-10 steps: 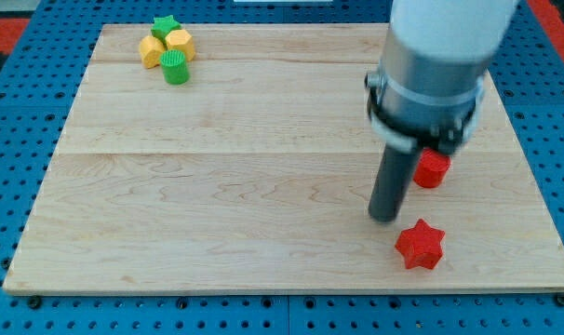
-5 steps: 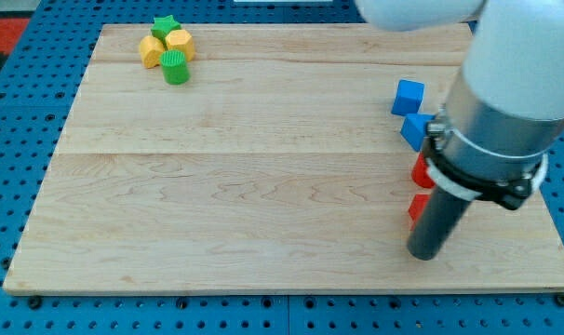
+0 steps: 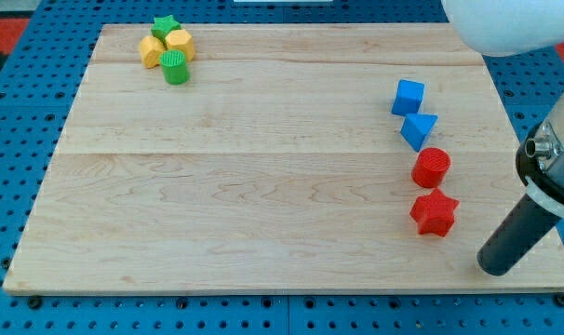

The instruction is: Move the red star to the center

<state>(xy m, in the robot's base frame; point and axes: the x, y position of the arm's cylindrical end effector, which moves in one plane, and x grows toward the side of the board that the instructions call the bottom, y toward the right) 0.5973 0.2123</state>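
Observation:
The red star (image 3: 435, 212) lies flat on the wooden board (image 3: 263, 167) near the view's lower right. My tip (image 3: 496, 269) is on the board to the right of and below the star, a short gap away and not touching it. A red cylinder (image 3: 431, 167) stands just above the star.
A blue triangular block (image 3: 419, 129) and a blue cube (image 3: 409, 97) sit above the red cylinder in a line. At the view's top left a green star (image 3: 165, 25), two yellow blocks (image 3: 180, 42) (image 3: 152, 52) and a green cylinder (image 3: 175, 67) cluster together.
My tip has swept from left of the red star to its lower right. The star now sits a little higher and further right, close under the red cylinder.

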